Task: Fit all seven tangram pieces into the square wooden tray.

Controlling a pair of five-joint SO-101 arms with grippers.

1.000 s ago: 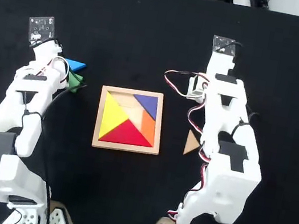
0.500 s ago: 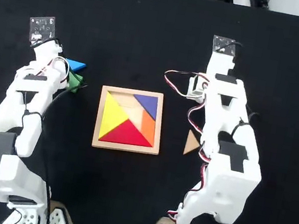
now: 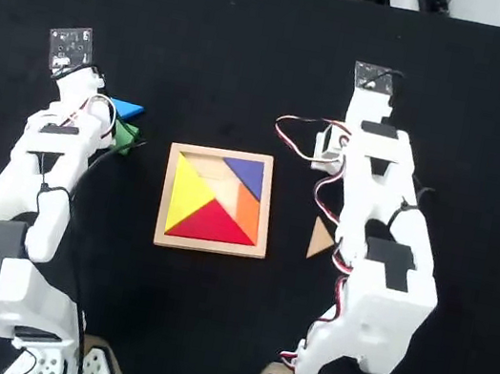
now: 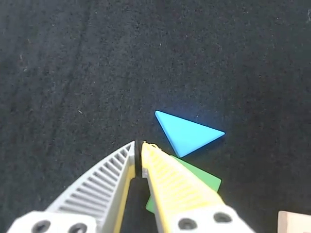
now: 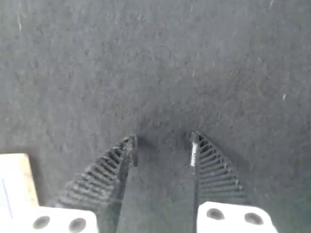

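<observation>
The square wooden tray [image 3: 226,153] lies flat on the black counter [image 3: 254,52], between the two arms. Four pieces sit in it:

- A large yellow triangle [image 3: 188,194] lies along the side nearer the left arm.
- A large red triangle [image 3: 212,224] lies along the side nearest the arm bases.
- A dark blue triangle [image 3: 248,174] fills the far corner on the right arm's side.
- An orange piece [image 3: 248,211] lies against the rim on the right arm's side.

The remaining part of the tray, in its far half, shows pale wood.

Three pieces lie outside the tray. A light blue triangle [image 4: 187,133] and a green piece [image 4: 201,178] are close together beside the left arm's wrist, well apart from the tray. A tan triangle [image 3: 320,239] lies just beside the right arm, between it and the tray.

The left claw [image 4: 138,144] is closed, its fingers pressed together with nothing between them. Its tips are near the light blue triangle, and its yellow finger [image 4: 167,182] covers part of the green piece. The right claw [image 5: 163,141] stands open over the bare counter, gripping nothing, with a corner of the tray to one side.
</observation>
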